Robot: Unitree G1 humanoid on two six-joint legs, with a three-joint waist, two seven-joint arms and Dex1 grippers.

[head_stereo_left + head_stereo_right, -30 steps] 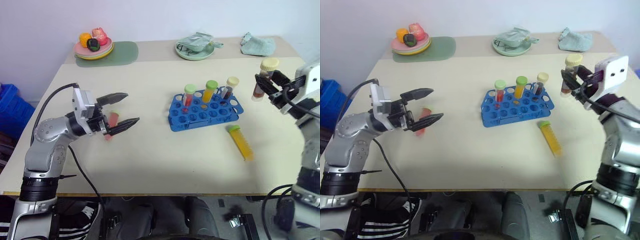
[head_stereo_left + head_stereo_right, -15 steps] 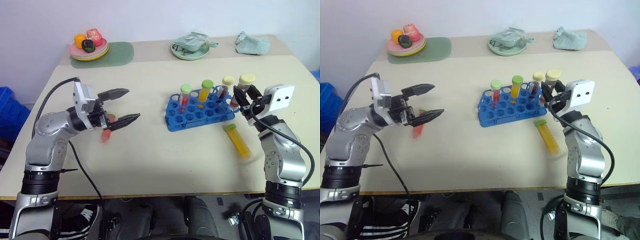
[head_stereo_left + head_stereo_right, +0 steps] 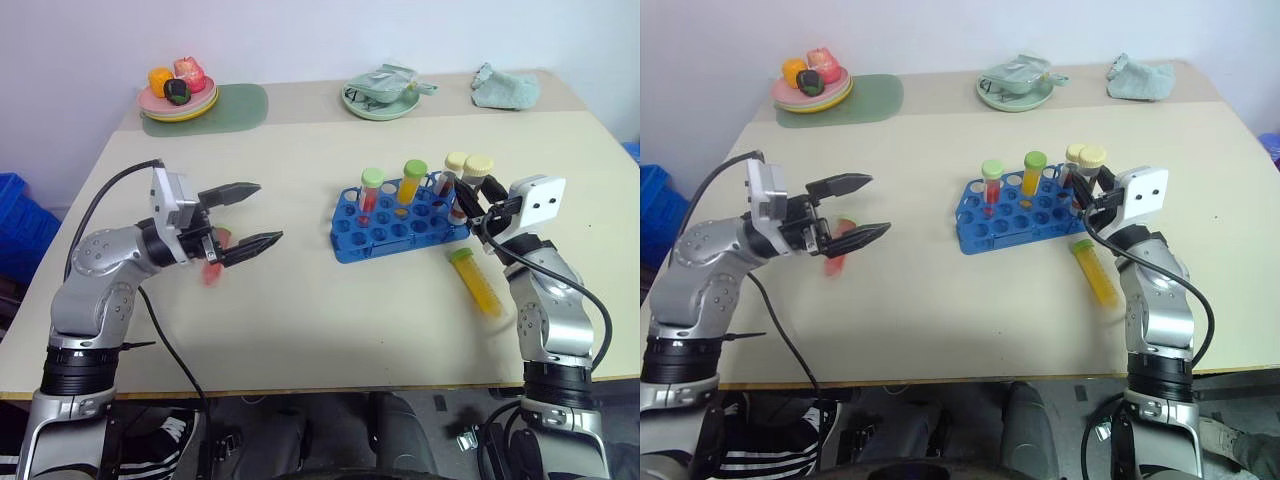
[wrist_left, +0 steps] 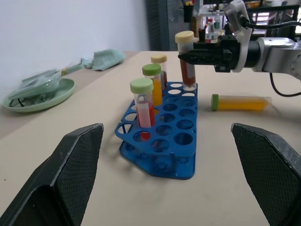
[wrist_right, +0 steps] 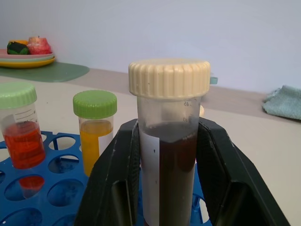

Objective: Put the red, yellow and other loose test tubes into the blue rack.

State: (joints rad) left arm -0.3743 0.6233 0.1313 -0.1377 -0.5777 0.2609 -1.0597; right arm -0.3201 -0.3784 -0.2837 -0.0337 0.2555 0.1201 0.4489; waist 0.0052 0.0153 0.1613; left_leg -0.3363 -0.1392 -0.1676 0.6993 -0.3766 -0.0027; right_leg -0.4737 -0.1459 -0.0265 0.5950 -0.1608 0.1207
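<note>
- blue rack (image 3: 400, 222) sits mid-table; three capped tubes already stand in its back row.
- right gripper (image 3: 478, 208) clamps a dark-brown tube (image 5: 168, 155) with a cream cap, upright, long axis vertical, right at the rack's right end, above the holes there; judged not seated yet.
- coming move turns on lining the tube's lower end up with a free hole, then going straight down.
- yellow tube (image 3: 477, 283) lies flat on the table in front of the rack's right end, green cap toward the rack; right arm is nearer to it.
- red tube (image 3: 213, 262) lies under and behind the left gripper (image 3: 264, 213), whose jaws stand wide apart, holding nothing; left arm is nearer.
- vs a second ago: right gripper with its tube has come down and in toward the rack from out at the right; left gripper unchanged.
</note>
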